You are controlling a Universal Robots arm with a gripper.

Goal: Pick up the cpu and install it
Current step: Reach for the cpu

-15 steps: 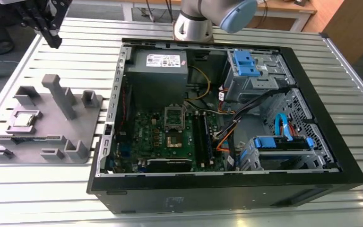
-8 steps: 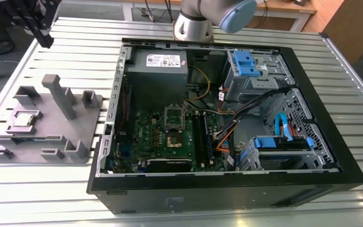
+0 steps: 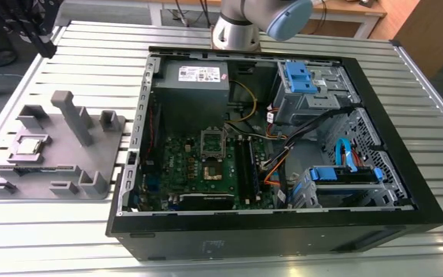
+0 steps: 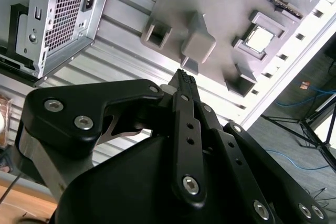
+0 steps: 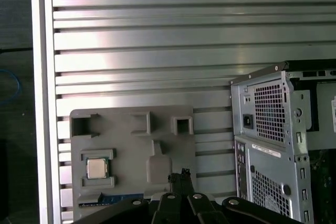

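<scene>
One big ribbed metal table (image 3: pixel 90 52), carrying everything. In its middle, one black computer case (image 3: pixel 283 234), laid on its side, cover off, green board (image 3: pixel 183 167) facing up for easy reach from above. On that board, one square socket (image 3: pixel 212 171), likely the home for the chip.

Beside the case, near the table's edge on the exterior view's left, one flat grey plate (image 3: pixel 90 158), shaped to keep parts from sliding.

One robot arm (image 3: pixel 241 29), up over the far rim of the case.

One gripper (image 4: pixel 181 77) (image 5: pixel 178 174), clenched tight with nothing between its fingers, hanging high over the plate and well apart from it.

One cpu (image 3: pixel 27 145), smallest of all, lying flat in a square pocket (image 5: pixel 97 153) near the plate's edge on the exterior view's left. Shiny top up, low walls all round, likely to hold it straight and ready for a grab from above. Not picked up yet.
</scene>
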